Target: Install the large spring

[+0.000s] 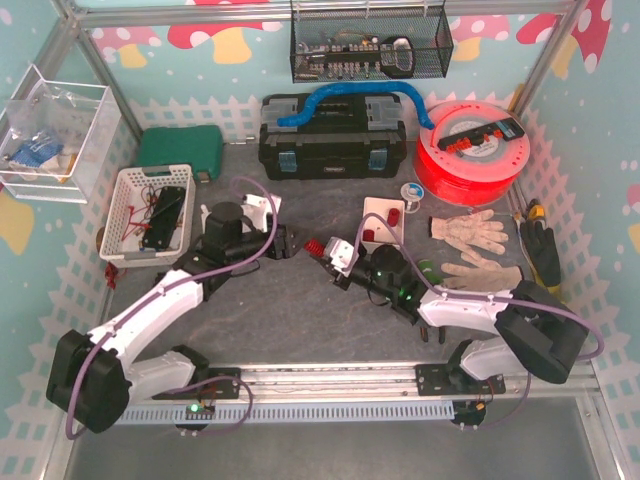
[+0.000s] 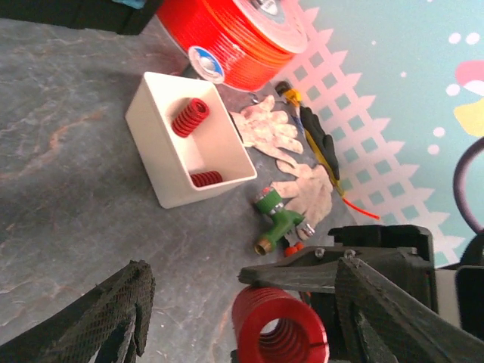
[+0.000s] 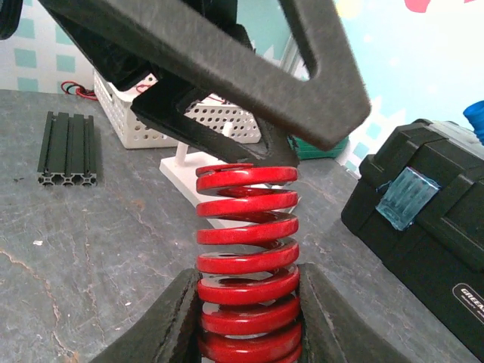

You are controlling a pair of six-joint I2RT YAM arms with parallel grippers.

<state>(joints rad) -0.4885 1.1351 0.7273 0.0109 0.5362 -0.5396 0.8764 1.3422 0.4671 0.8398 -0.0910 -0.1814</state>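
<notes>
Right gripper [image 3: 246,325] is clamped tight on the large spring [image 3: 246,227], with a pad pressed against each side of the near coils, so it's narrow and holding. In the top view the spring is about mid-table, sticking out toward 10 o'clock from that gripper. Left gripper [image 2: 246,302] sits at 9 o'clock of it, jaws partway open around the spring's free end. One finger touches it and the other stands clear.

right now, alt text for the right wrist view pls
The right gripper clamps the red large spring, its top coil just under the left gripper. Behind, on the grey table: a black rail, white basket and black toolbox.
</notes>
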